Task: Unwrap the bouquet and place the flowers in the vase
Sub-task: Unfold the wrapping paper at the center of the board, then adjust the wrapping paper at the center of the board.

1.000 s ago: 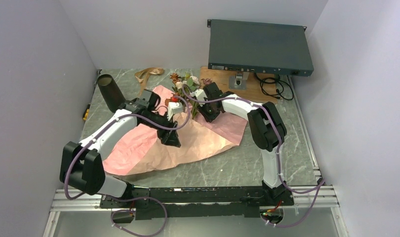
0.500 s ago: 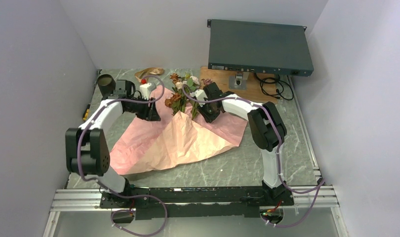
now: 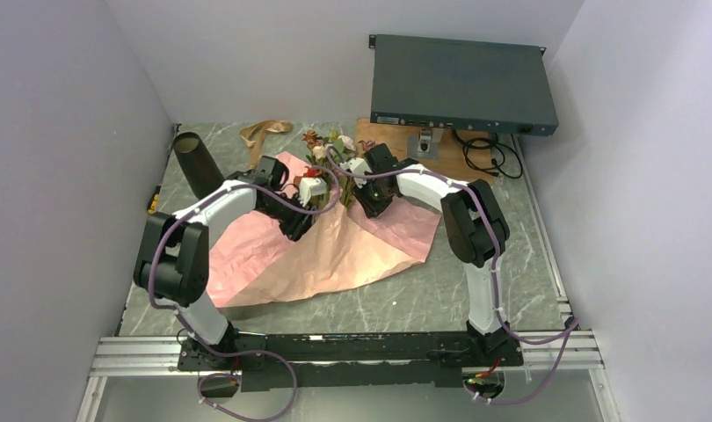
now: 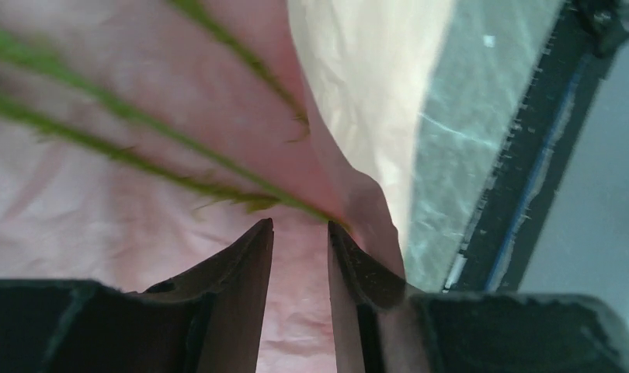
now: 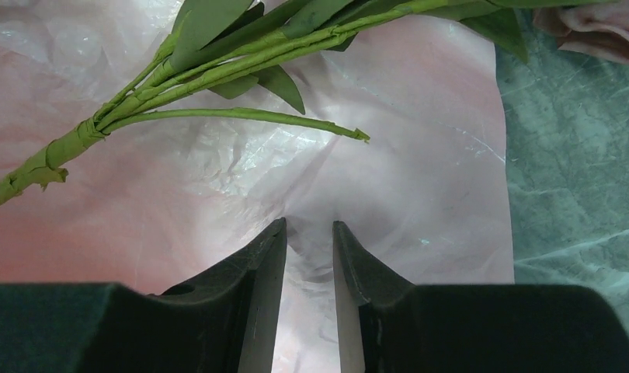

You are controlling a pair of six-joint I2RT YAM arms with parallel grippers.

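Now the right jaws are empty over the paper (image 5: 420, 155) beside the flowers (image 5: 218, 74); left jaws nearly closed, grip unclear. Better grip it, then pull it slowly away from them.

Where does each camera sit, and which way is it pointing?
Top external: high behind the robot, looking down on table, left arm, right arm, pink paper, flowers, vase.
Left wrist: on left arm, looking past left claw at paper, stems.
Right wrist: on right arm, past right claw at paper, stems.
Shared by both wrists: paper and stems.
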